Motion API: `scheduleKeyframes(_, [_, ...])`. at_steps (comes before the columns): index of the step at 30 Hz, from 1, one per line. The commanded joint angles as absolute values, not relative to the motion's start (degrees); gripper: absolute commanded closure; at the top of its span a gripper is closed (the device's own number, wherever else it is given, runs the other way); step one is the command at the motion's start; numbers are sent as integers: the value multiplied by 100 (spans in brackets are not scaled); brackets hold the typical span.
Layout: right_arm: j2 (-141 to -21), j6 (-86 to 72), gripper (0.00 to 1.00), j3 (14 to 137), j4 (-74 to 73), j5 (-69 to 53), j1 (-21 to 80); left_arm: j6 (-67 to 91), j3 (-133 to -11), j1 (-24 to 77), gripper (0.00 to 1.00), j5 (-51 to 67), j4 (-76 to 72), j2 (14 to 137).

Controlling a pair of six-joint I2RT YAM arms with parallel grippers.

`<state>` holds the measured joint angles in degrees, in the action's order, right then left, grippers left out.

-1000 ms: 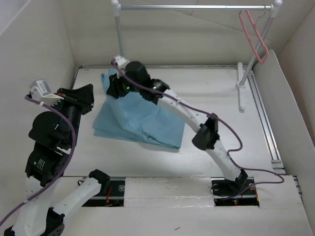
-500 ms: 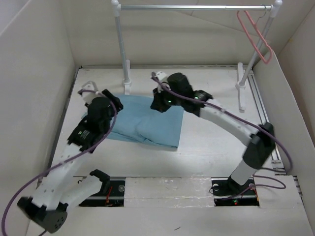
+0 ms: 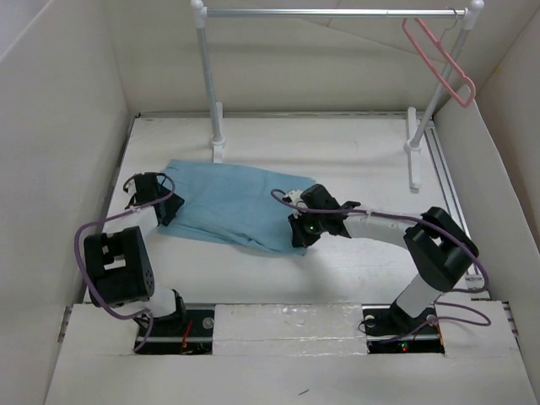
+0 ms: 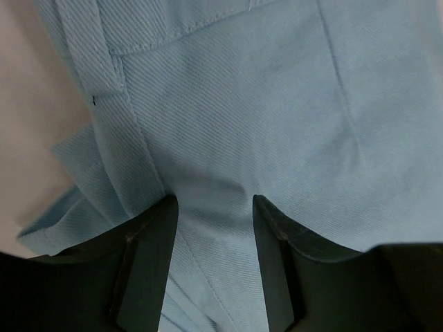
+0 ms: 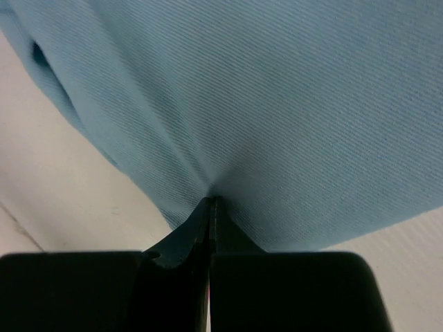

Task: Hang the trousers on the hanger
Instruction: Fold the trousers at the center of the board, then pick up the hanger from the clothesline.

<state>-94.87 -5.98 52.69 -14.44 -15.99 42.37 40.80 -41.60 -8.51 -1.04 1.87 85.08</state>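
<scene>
The light-blue trousers (image 3: 228, 202) lie spread flat across the middle of the table. My left gripper (image 3: 163, 207) is low over their left end. In the left wrist view it (image 4: 213, 202) is open, its dark fingers (image 4: 149, 263) set down on either side of a strip of cloth (image 4: 277, 104) near a stitched band. My right gripper (image 3: 295, 229) is at the trousers' near right edge. In the right wrist view it (image 5: 210, 200) is shut on a puckered pinch of the cloth (image 5: 277, 104). The pink hanger (image 3: 439, 59) hangs from the right end of the rail, far from both grippers.
A silver rail (image 3: 329, 13) spans the back on two white posts (image 3: 209, 84) (image 3: 419, 135). White walls close in on the left, back and right. Purple cables loop off both arms. A metal track (image 3: 460, 219) runs along the table's right side.
The trousers went from mostly flat, with their far left part lifted, to a flat spread. My right gripper came toward me to their near right edge and shut. My left arm folded down to their left end.
</scene>
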Motion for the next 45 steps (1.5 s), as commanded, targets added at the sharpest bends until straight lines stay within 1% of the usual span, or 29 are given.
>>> scheduleKeyframes(1, [-9193, -405, 100, 4906, -1072, -1529, 4000, 4245, -3597, -1413, 56, 842, 158, 8438])
scheduleKeyframes(3, [-9115, -186, 100, 4807, -1246, -1590, 3877, 4245, -3428, -1415, 56, 966, 237, 8045])
scheduleKeyframes(5, [-9001, 121, 100, 5043, -1659, -1775, 3806, 4236, -3366, -1415, 56, 1010, 517, 7640])
scheduleKeyframes(6, [-8774, 358, 100, 5471, -2140, -1793, 3806, 4254, -3392, -1415, 56, 976, 632, 7133])
scheduleKeyframes(8, [-8457, 562, 96, 6044, -2556, -1662, 3858, 4228, -3629, -1415, 56, 888, 905, 6586])
scheduleKeyframes(9, [-8211, 780, 92, 6734, -2949, -1618, 3858, 4219, -3917, -1337, 58, 775, 957, 6131])
scheduleKeyframes(10, [-8131, 1008, 90, 7150, -3171, -1434, 3763, 4158, -4164, -953, 62, 556, 1193, 6039])
scheduleKeyframes(12, [-7981, 1193, 88, 7933, -3488, -1319, 3534, 4105, -4621, -538, 79, 352, 1310, 5890])
scheduleKeyframes(13, [-7824, 1221, 90, 8589, -3489, -1223, 3185, 4052, -4928, -380, 94, 395, 1118, 5880])
scheduleKeyframes(14, [-7735, 1274, 92, 8874, -3454, -1256, 2955, 3947, -5113, -265, 100, 526, 1029, 5915])
scheduleKeyframes(15, [-7673, 1327, 95, 9121, -3271, -1335, 2692, 3894, -5498, -81, 100, 884, 959, 6133])
scheduleKeyframes(16, [-7638, 1379, 94, 9558, -3183, -1597, 2394, 3850, -5711, 60, 100, 975, 845, 6230])
scheduleKeyframes(17, [-7594, 1415, 98, 9719, -3008, -1730, 1773, 3649, -5887, 270, 100, 1019, 748, 6327])
scheduleKeyframes(18, [-7733, 1546, 100, 10199, -2971, -1984, 1131, 3386, -6541, 1212, 100, 645, 660, 6650])
scheduleKeyframes(19, [-7734, 1547, 100, 10204, -2971, -2065, 1125, 3384, -6548, 1222, 100, 642, 650, 6653])
scheduleKeyframes(20, [-8004, 1616, 100, 10770, -3006, -2109, 855, 3236, -6722, 1561, 100, 450, 650, 6801])
scheduleKeyframes(21, [-8155, 1748, 85, 11036, -3093, -2144, 330, 3008, -7106, 1878, 100, 213, 642, 7133])
scheduleKeyframes(22, [-8330, 1862, 72, 11335, -3181, -2232, 64, 2936, -7310, 2420, 100, 141, 772, 7302])
scheduleKeyframes(23, [-8515, 1959, 59, 11869, -3251, -2172, -139, 2849, -7469, 2643, 100, 115, 826, 7478])
scheduleKeyframes(24, [-8804, 2038, 39, 12091, -3348, -2101, -576, 2648, -7662, 2880, 100, 71, 844, 7714])
scheduleKeyframes(26, [-9122, 2048, 33, 12443, -3357, -2520, -1061, 2523, -7708, 3459, 100, 62, 888, 7848])
scheduleKeyframes(27, [-9384, 2022, 28, 12741, -3401, -2662, -1272, 2496, -7621, 3559, 100, 140, 888, 7901])
scheduleKeyframes(28, [-9500, 2030, 26, 12883, -3401, -2828, -1588, 2496, -7533, 3612, 100, 297, 792, 7910])
scheduleKeyframes(30, [-9702, 2048, 22, 13304, -3541, -3014, -1836, 2575, -7139, 3612, 100, 657, 730, 7814])
scheduleKeyframes(31, [-9886, 2065, 21, 13385, -3516, -3363, -2037, 2584, -6989, 3612, 100, 720, 651, 7787])
scheduleKeyframes(33, [-10141, 2083, 18, 13709, -3751, -3436, -2214, 2575, -6682, 3612, 98, 791, 677, 7682])
scheduleKeyframes(37, [-11063, 2048, 17, 14886, -4200, -4164, -2601, 2487, -6355, 3612, 95, 774, 773, 7489])
scheduleKeyframes(41, [-11109, 1907, 16, 14451, -3894, -4403, -2760, 2461, -6232, 3612, 94, 747, 800, 7453])
scheduleKeyframes(45, [-11320, 1785, 15, 14361, -3780, -4517, -2944, 2443, -6249, 3612, 94, 870, 809, 7567])
